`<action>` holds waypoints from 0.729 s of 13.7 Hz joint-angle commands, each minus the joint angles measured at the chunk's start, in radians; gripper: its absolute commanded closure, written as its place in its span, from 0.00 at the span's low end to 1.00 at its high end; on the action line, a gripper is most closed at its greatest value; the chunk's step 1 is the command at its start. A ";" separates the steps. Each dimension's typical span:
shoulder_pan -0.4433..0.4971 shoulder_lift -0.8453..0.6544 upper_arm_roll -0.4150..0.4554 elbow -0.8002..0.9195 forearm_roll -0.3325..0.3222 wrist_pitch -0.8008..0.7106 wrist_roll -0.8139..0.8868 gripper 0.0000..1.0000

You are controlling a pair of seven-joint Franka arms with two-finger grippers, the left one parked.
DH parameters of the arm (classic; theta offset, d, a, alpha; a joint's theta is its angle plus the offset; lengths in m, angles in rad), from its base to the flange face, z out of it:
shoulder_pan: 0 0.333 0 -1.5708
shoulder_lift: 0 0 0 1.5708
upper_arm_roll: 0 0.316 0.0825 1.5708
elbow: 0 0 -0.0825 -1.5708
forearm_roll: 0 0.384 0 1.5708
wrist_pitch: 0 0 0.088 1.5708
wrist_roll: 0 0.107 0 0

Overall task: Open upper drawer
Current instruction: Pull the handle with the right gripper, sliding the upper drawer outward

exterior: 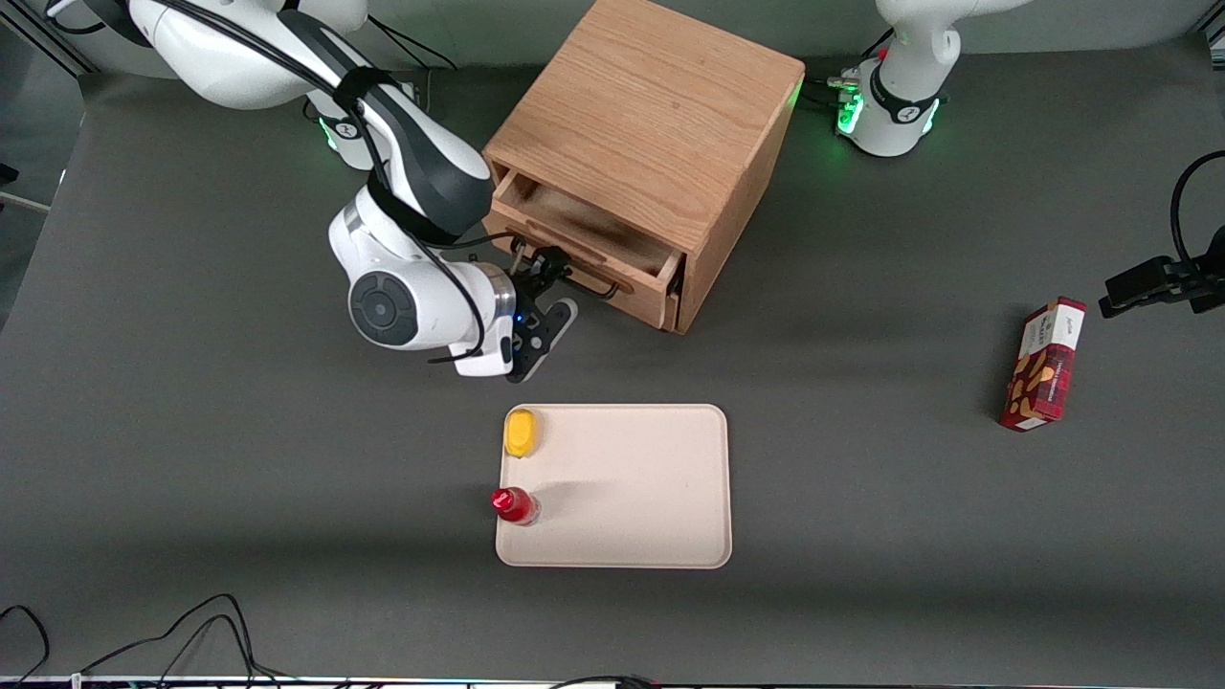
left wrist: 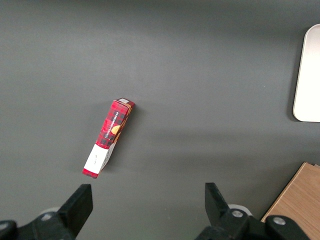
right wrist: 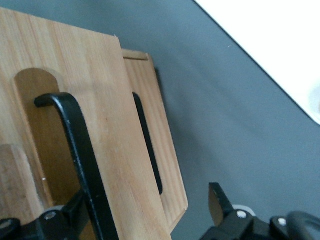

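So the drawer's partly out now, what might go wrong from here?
1. The gripper has only one finger hooked by the upper drawer's thin black handle; the jaws look open, so it might slip off mid-pull.
2. The cabinet stands loose on the table, so pulling might drag it along.
3. The tray with its yellow object lies nearer the front camera; a long pull might reach it.

A robotics lab: grey matted table, mounted arm bases, loose cables.

I see right arm bent down low, wrist tilted, gripper pointing mostly down at cabinet front. Gripper at upper drawer's handle, fingers spread wide, one on each side of it.
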State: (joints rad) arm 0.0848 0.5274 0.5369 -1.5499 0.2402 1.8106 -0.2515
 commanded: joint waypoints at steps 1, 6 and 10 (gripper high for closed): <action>0.001 0.048 -0.032 0.074 -0.018 0.000 -0.011 0.00; 0.001 0.100 -0.083 0.166 -0.019 -0.028 -0.038 0.00; 0.000 0.164 -0.110 0.263 -0.042 -0.057 -0.040 0.00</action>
State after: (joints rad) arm 0.0800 0.6295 0.4323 -1.3787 0.2193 1.7844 -0.2743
